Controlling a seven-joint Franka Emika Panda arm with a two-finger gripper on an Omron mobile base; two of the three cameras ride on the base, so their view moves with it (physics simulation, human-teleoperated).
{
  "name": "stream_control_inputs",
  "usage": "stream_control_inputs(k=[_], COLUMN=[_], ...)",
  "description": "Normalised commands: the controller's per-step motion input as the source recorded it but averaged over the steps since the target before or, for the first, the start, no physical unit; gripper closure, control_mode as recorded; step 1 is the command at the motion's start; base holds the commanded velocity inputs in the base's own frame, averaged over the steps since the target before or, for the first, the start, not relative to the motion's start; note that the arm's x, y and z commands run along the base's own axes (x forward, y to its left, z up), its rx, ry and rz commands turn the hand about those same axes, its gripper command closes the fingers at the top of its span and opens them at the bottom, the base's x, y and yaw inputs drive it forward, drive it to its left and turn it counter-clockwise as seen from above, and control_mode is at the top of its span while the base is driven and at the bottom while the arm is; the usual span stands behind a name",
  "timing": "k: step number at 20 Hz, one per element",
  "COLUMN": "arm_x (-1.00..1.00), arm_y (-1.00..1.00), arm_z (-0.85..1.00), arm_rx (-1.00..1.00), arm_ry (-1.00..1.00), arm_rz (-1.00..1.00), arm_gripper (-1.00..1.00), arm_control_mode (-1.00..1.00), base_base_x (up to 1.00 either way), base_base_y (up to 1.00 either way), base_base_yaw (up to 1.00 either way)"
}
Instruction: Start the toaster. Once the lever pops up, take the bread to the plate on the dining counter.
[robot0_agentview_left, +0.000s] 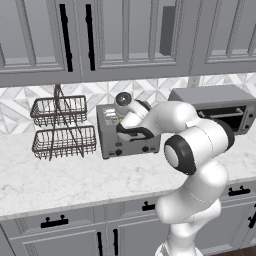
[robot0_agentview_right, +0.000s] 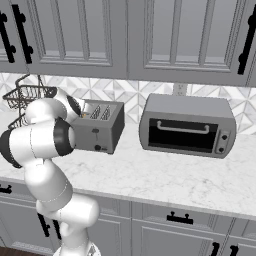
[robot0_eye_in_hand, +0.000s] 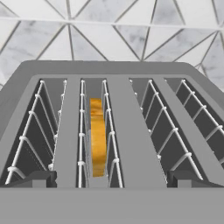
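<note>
My fingers spread wide, empty, hovering over toaster (robot0_eye_in_hand: 109, 131). Bread (robot0_eye_in_hand: 98, 135) sits deep in second slot from nine o'clock side. Judging: lift-out, carry to plate all remain.

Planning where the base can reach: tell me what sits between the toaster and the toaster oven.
Bare marble counter separates the toaster from the toaster oven, seen in the right base view.

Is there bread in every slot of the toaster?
No, the toaster has one slice of bread in a single slot; the other slots look empty.
</note>
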Motion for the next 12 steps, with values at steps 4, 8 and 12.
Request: stream_control_inputs(k=[4,8,12], arm_x=[0.0,0.0,0.0], arm_y=[0.0,0.0,0.0], arm_z=[0.0,0.0,0.0], arm_rx=[0.0,0.0,0.0], arm_ry=[0.0,0.0,0.0], arm_rz=[0.0,0.0,0.0], arm_gripper=[-1.0,-1.0,-1.0], arm_control_mode=[-1.0,-1.0,-1.0], base_base_x=[0.0,0.0,0.0], base_base_y=[0.0,0.0,0.0], base_base_yaw=[0.0,0.0,0.0])
